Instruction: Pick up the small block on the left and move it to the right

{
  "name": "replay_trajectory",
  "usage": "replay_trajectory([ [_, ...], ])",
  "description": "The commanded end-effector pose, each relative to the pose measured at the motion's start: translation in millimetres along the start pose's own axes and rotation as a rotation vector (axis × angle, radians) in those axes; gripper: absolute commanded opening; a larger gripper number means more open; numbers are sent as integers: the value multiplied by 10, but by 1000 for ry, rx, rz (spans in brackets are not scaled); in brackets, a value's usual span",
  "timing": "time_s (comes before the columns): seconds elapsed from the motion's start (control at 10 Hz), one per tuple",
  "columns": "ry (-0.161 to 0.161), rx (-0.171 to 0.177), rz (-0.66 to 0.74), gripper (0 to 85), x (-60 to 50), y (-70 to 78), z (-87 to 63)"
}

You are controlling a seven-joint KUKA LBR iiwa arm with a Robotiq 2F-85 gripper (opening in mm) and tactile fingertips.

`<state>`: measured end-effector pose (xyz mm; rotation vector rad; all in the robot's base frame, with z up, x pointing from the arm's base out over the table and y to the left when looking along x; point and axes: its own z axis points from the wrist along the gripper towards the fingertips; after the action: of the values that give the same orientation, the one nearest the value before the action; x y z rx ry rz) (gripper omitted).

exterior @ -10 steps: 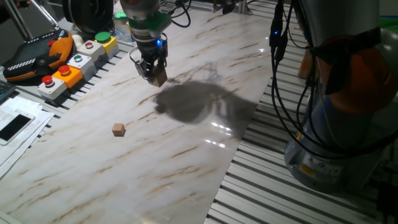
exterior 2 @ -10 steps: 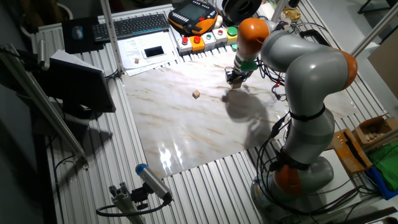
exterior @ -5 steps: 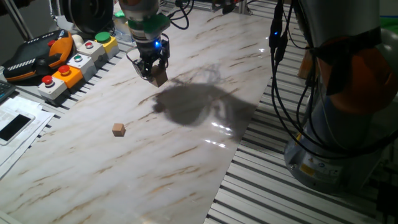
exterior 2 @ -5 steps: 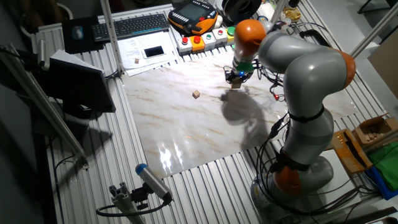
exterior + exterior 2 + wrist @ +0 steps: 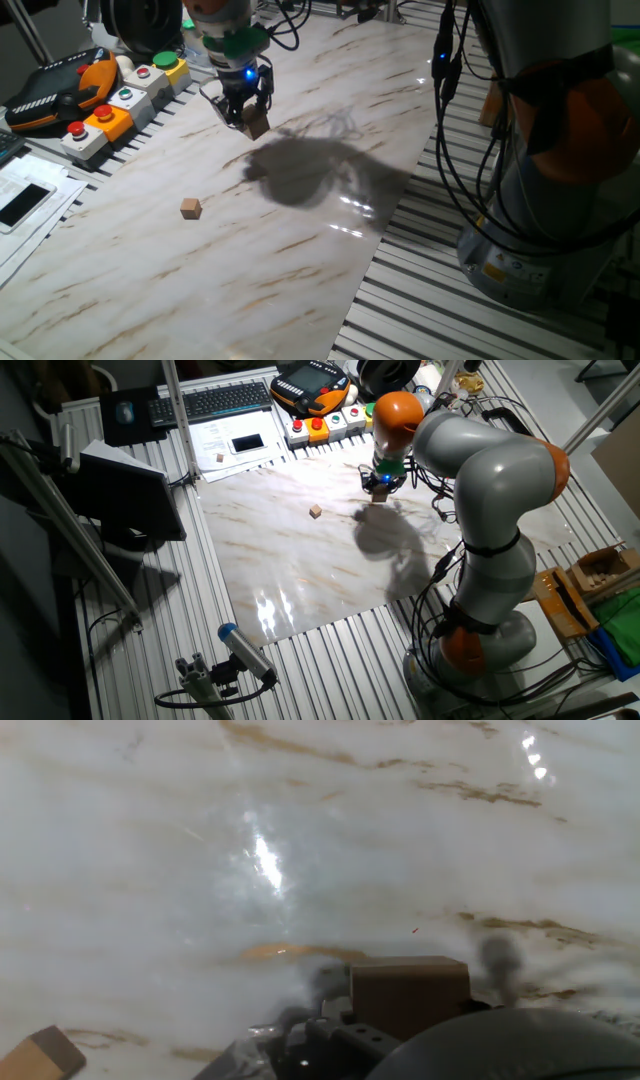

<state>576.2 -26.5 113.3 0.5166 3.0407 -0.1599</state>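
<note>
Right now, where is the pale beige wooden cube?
The pale beige wooden cube is held in the tool above the marble table, near the button boxes, away from the tiny orange-tan cube.

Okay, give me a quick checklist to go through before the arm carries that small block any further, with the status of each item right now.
1. Small block held in the gripper: ok, it sits between the fingers.
2. Block off the marble table: looks ok from both fixed views, though the gap beneath is hard to judge.
3. Grip centred: cannot tell; the hand view shows only one block face above the fingers.
4. Tiny orange-tan cube out of the way: ok, it lies apart from the gripper on the table.
5. Button boxes at the table edge not touched: ok, the gripper hangs beside them, apart.
</note>
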Motion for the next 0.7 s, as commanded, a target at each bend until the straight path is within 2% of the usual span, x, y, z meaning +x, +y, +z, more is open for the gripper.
replay_trajectory([
  [0.0, -6, -3, -3, 7, -34, 58, -20],
  [0.1, -8, -7, -23, 7, -79, 161, -55],
  [0.3, 3, -53, -62, 7, -149, 449, -113],
  [0.6, -8, -78, -142, 7, -159, 955, -238],
])
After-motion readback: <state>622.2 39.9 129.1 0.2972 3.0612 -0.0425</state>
